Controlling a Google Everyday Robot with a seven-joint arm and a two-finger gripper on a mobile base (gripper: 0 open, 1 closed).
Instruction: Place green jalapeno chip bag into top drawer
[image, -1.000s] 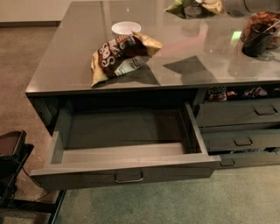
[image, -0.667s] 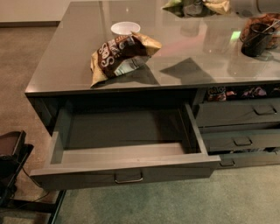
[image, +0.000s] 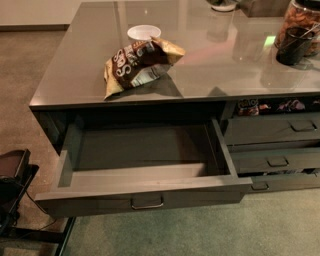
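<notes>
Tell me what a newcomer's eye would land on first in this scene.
The wide top drawer stands open and empty at the front of the cabinet, and it draws the eye first. Next comes the brown-and-gold chip bag, lying on the glossy countertop above the drawer, with a white cup just behind it. The claw is not in view.

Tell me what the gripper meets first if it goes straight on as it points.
Cannot tell: the gripper is out of view, likely beyond the top edge, so its heading is hidden. If it points down, the far countertop likely comes first, not the top drawer.
</notes>
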